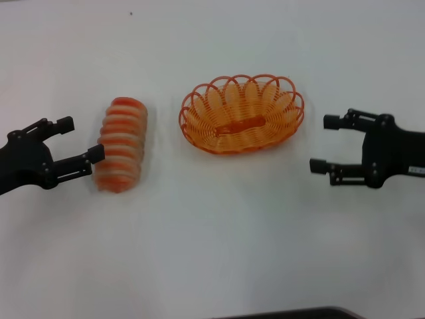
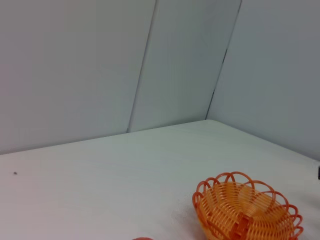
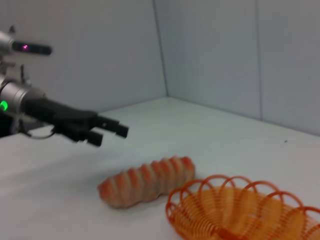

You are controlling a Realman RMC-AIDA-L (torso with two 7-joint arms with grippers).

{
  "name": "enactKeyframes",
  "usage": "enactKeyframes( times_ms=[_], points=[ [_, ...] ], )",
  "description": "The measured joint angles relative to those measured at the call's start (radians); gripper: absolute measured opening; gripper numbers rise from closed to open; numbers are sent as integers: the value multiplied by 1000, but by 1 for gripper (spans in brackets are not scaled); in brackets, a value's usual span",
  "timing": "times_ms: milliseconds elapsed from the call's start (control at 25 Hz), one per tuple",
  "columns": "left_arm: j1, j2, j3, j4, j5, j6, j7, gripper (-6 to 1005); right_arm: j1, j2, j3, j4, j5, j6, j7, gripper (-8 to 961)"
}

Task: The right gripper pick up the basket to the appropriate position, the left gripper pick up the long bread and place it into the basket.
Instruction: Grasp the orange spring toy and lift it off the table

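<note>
The orange basket (image 1: 242, 113) stands empty on the white table, right of centre; it also shows in the left wrist view (image 2: 246, 211) and the right wrist view (image 3: 245, 216). The long bread (image 1: 121, 143), banded orange and tan, lies to its left and shows in the right wrist view (image 3: 146, 181). My left gripper (image 1: 82, 139) is open just left of the bread, one fingertip close to its near end; it shows in the right wrist view (image 3: 107, 131). My right gripper (image 1: 325, 143) is open and empty, right of the basket and apart from it.
The white table (image 1: 219, 239) stretches on all sides. Grey walls (image 2: 100, 65) stand behind it. A dark edge (image 1: 292, 314) shows at the table's near side.
</note>
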Motion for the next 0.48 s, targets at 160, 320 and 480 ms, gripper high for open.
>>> enactKeyframes(
  times_ms=[160,320,480],
  points=[
    [-5,3,0,-4,-3,-14,-11,915,12,1,-2,26,-56,21,-75,897],
    [-23,8,-1,-3,-4,-24,-95,915,15,1,-2,32,-69,41,-110,897],
    [-42,20,-2,29,-5,43,-218,912,13,1,7,32,-68,44,-143,897]
  ],
)
